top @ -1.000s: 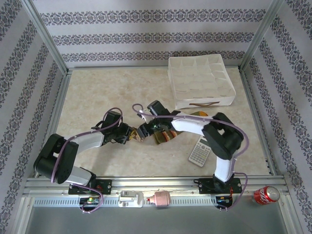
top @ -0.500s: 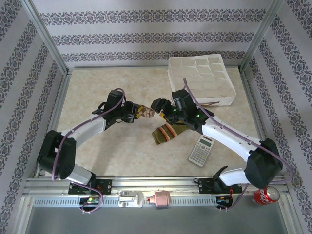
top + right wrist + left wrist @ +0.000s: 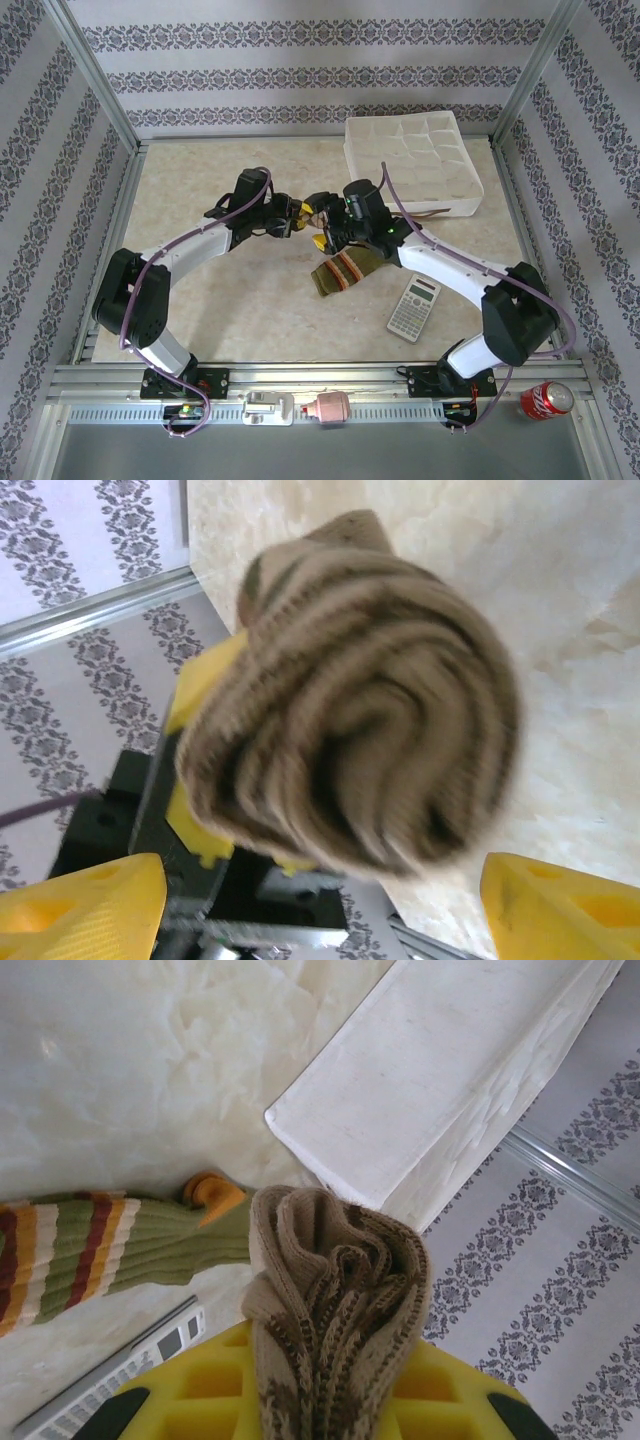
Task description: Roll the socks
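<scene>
The left jaws are clenched on the brown sock (image 3: 335, 1290), which is bunched into a tight roll. In the left wrist view the roll stands up out of the yellow jaws, its folded layers and dark pattern facing the camera. It is held above the desk (image 3: 220, 310) near the middle, where the two arms meet in the overhead view.

The right jaws are released and stand wide, facing the roll from the other side. In the right wrist view one yellow tip sits at each lower corner and the roll's spiral end lies between them. The roll looks clear of both tips, though the blur there leaves that unsure. The left arm's yellow jaws show behind the roll in that view.

The green sock (image 3: 343, 272) lies flat on the desk just below the right jaws, not held. Its orange, red and cream bands are toward the near end. The left wrist view shows an orange patch at the end nearer the brown roll.

A calculator (image 3: 414, 308) lies on the desk near the green sock, to its right and apart from it. A white tray (image 3: 410, 160) with square cells sits at the far right of the desk. A red can (image 3: 545, 400) lies on the rail at the near right corner, off the desk.
</scene>
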`<move>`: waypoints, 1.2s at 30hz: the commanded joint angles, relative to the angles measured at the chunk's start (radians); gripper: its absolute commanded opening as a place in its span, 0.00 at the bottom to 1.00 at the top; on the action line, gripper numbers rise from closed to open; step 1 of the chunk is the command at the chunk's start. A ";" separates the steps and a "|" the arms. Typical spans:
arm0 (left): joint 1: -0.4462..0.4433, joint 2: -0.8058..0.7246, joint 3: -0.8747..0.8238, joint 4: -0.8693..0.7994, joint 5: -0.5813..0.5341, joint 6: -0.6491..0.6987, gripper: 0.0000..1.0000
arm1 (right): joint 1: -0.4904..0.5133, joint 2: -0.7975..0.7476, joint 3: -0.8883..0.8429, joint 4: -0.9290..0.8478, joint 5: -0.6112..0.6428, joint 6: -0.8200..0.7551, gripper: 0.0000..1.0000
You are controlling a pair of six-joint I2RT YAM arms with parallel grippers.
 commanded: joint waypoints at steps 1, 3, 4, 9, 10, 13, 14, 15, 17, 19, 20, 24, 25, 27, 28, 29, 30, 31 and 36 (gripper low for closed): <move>-0.012 -0.011 0.005 0.048 0.019 -0.051 0.00 | -0.030 0.023 0.027 0.047 -0.005 0.024 0.79; -0.011 -0.015 0.004 0.046 0.022 -0.054 0.00 | -0.048 0.033 0.009 0.061 -0.006 0.013 0.76; -0.012 -0.017 0.006 0.045 0.025 -0.055 0.00 | -0.058 0.038 0.005 0.068 -0.012 0.007 0.73; -0.014 -0.031 0.003 0.030 0.032 -0.053 0.00 | -0.084 0.065 0.011 0.095 -0.040 -0.004 0.59; -0.015 -0.031 0.000 0.028 0.034 -0.054 0.00 | -0.083 0.068 0.015 0.095 -0.039 -0.008 0.57; -0.015 -0.038 -0.007 0.034 0.031 -0.059 0.00 | -0.084 0.087 0.039 0.082 -0.056 -0.025 0.54; -0.015 -0.041 -0.010 0.029 0.030 -0.059 0.00 | -0.084 0.092 0.044 0.073 -0.063 -0.029 0.55; -0.014 -0.044 -0.011 0.027 0.027 -0.058 0.00 | -0.083 0.094 0.044 0.068 -0.067 -0.037 0.56; -0.014 -0.046 -0.010 0.025 0.027 -0.054 0.00 | -0.084 0.093 0.042 0.042 -0.069 -0.047 0.61; -0.015 -0.048 -0.012 0.023 0.025 -0.052 0.00 | -0.086 0.088 0.029 0.038 -0.064 -0.051 0.63; -0.014 -0.050 -0.013 0.021 0.024 -0.050 0.00 | -0.088 0.089 0.027 0.041 -0.065 -0.054 0.62; -0.014 -0.054 -0.013 0.017 0.022 -0.049 0.00 | -0.099 0.098 0.044 0.031 -0.076 -0.084 0.58; -0.017 -0.055 -0.012 0.016 0.023 -0.050 0.00 | -0.101 0.101 0.048 0.029 -0.079 -0.089 0.55; -0.019 -0.055 -0.011 0.015 0.023 -0.049 0.00 | -0.105 0.106 0.054 0.028 -0.081 -0.096 0.52; -0.020 -0.057 -0.012 0.014 0.023 -0.049 0.00 | -0.106 0.108 0.059 0.024 -0.082 -0.104 0.49; -0.022 -0.057 -0.012 0.013 0.023 -0.048 0.00 | -0.109 0.109 0.063 0.020 -0.083 -0.110 0.44; -0.024 -0.058 -0.014 0.012 0.025 -0.047 0.00 | -0.109 0.108 0.067 0.015 -0.083 -0.122 0.37; -0.026 -0.059 -0.016 0.012 0.026 -0.047 0.00 | -0.110 0.104 0.075 0.001 -0.076 -0.136 0.29; -0.041 -0.058 -0.029 0.029 0.030 -0.047 0.21 | -0.106 0.047 0.123 -0.148 0.010 -0.252 0.02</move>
